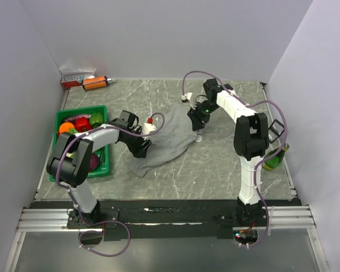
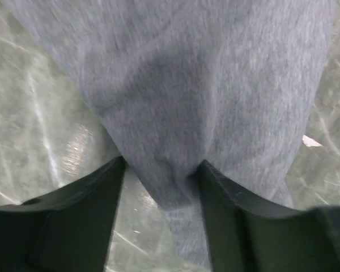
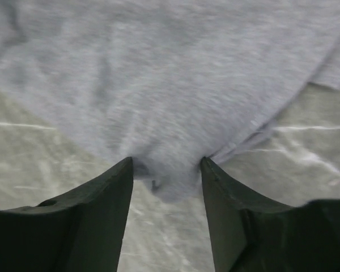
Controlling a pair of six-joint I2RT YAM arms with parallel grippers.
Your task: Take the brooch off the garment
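Observation:
The grey garment (image 1: 169, 143) lies rumpled mid-table. A tiny whitish round disc, the brooch (image 1: 199, 137), shows at its right edge, just below my right gripper (image 1: 196, 120). The brooch is not visible in either wrist view. My right gripper (image 3: 166, 164) is closing on a corner of the garment (image 3: 170, 102), cloth bunched between its fingers. My left gripper (image 1: 140, 148) is at the garment's left edge. In the left wrist view it (image 2: 161, 167) is closing on a fold of the garment (image 2: 192, 85), which fills the gap between its fingers.
A green crate (image 1: 103, 109) of toy fruit stands at the left. A small white part with a red top (image 1: 150, 125), on my left arm, shows by the garment's upper left. A red-white box (image 1: 76, 79) and an orange item (image 1: 96, 83) lie at the back left. A green bottle (image 1: 275, 159) stands at the right.

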